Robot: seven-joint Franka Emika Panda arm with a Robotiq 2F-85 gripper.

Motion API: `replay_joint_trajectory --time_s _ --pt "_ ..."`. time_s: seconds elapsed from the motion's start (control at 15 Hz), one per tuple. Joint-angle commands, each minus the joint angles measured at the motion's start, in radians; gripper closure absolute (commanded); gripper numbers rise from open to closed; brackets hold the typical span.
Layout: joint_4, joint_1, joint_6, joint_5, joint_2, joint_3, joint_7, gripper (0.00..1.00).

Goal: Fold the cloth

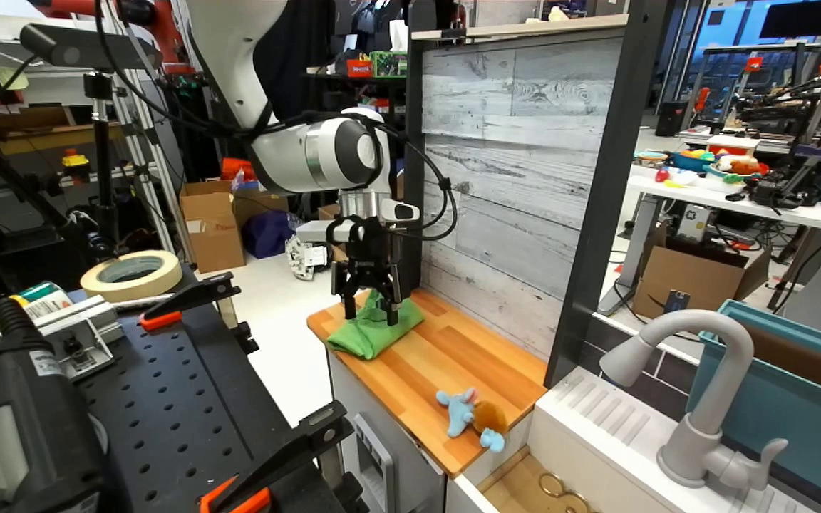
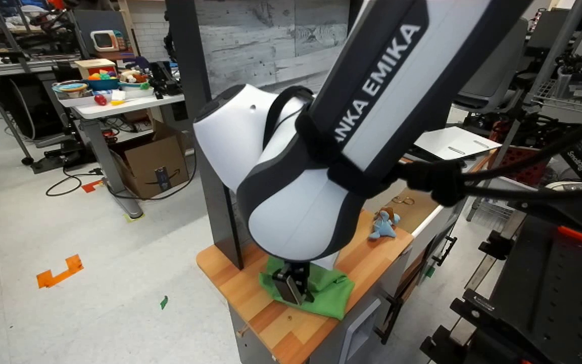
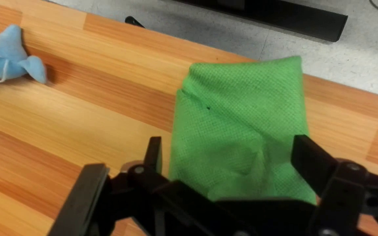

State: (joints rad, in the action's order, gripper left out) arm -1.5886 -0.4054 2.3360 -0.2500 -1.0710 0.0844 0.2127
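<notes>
In an exterior view, the Robotiq gripper (image 1: 371,318) hangs low over the green cloth (image 1: 373,338), near one end of the counter (image 1: 453,356)! In an exterior view, a blue-and-brown plush toy (image 2: 384,225) sits well apart from the cloth. Wrist view: jaws spread wide, cloth rumpled beneath, reaching the counter's edge.

Wrist view: claw (image 3: 227,144) hides lower part of cloth (image 3: 238,127); blue plush toy (image 3: 5,55) runs off left edge. In exterior view, arm (image 2: 296,217) covers upper claw, is itself cut off by top edge. Claw's contact with cloth cannot be told. Gold-coloured loops (image 1: 564,493) prove too small to name.
</notes>
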Motion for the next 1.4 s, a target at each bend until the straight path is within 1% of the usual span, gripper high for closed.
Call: replay_joint_trajectory --time_s 0.0,0.2,0.33,0.47,0.6,0.8,1.07,1.2,1.33 --pt "-0.208 0.028 -0.027 -0.018 0.176 -0.005 -0.003 0.0" --pt "-0.334 0.058 -0.058 -0.008 0.282 0.016 0.038 0.0" --pt "-0.407 0.103 -0.063 0.008 0.352 0.025 0.054 0.0" --pt "-0.463 0.163 -0.048 0.029 0.412 0.032 0.062 0.0" --pt "-0.499 0.232 -0.008 0.053 0.462 0.039 0.06 0.0" --pt "-0.516 0.334 0.031 0.103 0.51 0.056 0.054 0.0" --pt "-0.485 0.456 0.077 0.196 0.516 0.079 0.055 0.0" --pt "-0.463 0.499 0.134 0.243 0.496 0.087 0.069 0.0" --pt "-0.46 0.508 0.242 0.258 0.476 0.107 0.107 0.0"
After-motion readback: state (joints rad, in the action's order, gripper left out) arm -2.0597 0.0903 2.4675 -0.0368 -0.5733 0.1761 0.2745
